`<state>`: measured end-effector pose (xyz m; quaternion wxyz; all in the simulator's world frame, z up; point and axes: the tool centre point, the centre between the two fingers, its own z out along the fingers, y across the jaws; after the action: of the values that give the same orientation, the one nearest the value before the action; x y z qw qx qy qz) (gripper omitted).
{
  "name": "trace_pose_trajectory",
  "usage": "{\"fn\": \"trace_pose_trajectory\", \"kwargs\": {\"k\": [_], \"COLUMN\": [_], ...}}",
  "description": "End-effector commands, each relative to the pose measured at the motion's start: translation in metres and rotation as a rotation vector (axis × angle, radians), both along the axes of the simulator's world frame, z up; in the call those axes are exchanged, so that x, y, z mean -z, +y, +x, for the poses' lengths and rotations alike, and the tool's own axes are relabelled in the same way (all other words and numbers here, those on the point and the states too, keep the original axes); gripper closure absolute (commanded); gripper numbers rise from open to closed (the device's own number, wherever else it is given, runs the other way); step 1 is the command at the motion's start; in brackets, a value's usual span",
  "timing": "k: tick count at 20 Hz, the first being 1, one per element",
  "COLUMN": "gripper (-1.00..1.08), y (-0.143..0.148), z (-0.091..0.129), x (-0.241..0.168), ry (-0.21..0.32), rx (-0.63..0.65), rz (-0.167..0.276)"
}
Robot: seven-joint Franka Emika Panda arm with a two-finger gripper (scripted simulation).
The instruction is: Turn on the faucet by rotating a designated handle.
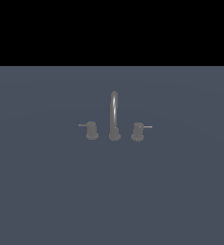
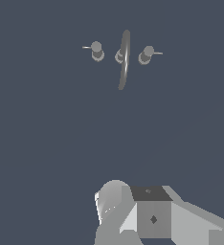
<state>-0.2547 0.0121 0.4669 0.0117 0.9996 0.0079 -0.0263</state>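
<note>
On the exterior view's left a twin knob (image 1: 91, 130) points its rod leftward, the spout (image 1: 114, 112) arches up in the middle of the faucet (image 1: 114, 129), and the handle (image 1: 138, 131) sits on the right, its lever (image 1: 147, 127) sticking out rightward where a push could swing it. The wrist view shows only the arm's body (image 2: 152, 215), well apart from the handle (image 2: 145, 54). I cannot tell whether the gripper is spread or pressed together, so I judge the approach not yet made.
</note>
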Motion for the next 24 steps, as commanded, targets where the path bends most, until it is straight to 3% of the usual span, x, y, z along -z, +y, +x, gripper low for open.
{"fn": "trace_pose_trajectory", "kwargs": {"k": [1, 15, 24], "gripper": [1.08, 1.08, 1.08], "y": [0.0, 0.005, 0.0], "z": [0.0, 0.006, 0.035], "x": [0.0, -0.002, 0.006], "ry": [0.0, -0.022, -0.026], "rx": [0.0, -0.009, 0.089], "rz": [0.0, -0.002, -0.002]}}
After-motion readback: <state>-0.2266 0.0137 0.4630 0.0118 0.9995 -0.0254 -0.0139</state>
